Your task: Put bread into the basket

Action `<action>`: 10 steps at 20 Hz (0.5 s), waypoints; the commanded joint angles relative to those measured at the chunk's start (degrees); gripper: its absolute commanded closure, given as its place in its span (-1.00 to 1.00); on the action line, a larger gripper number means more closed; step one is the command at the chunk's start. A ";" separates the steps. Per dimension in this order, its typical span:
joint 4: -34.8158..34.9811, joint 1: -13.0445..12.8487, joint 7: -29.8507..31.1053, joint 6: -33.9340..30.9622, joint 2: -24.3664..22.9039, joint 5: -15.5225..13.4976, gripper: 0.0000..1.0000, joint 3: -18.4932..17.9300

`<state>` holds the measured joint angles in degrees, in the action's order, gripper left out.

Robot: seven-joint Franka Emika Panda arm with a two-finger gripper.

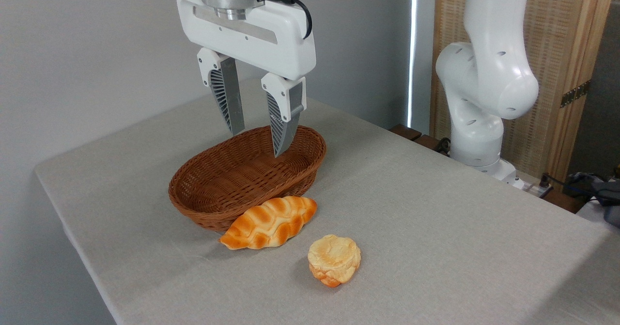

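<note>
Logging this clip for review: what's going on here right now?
A robot arm's gripper hangs open above the basket, holding nothing. The basket is empty. The bun to be put in it sits untouched on the table, in front of the basket. A braided loaf lies between them, up against the basket's near wall. Nothing has been picked up yet.

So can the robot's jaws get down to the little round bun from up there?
Probably yes. The gripper hangs open above the basket, and the bun sits alone on the table with nothing over it. The long loaf lies beside it, apart.
</note>
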<state>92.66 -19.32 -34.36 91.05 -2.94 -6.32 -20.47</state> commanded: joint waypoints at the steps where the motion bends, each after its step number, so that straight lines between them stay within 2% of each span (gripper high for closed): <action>1: -0.46 -0.11 0.44 -1.75 -0.14 -0.27 -1.00 -0.45; 10: -0.38 -0.11 0.97 -1.92 -0.14 -0.27 -1.00 -0.45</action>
<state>92.66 -19.31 -34.36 91.00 -2.93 -6.32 -20.59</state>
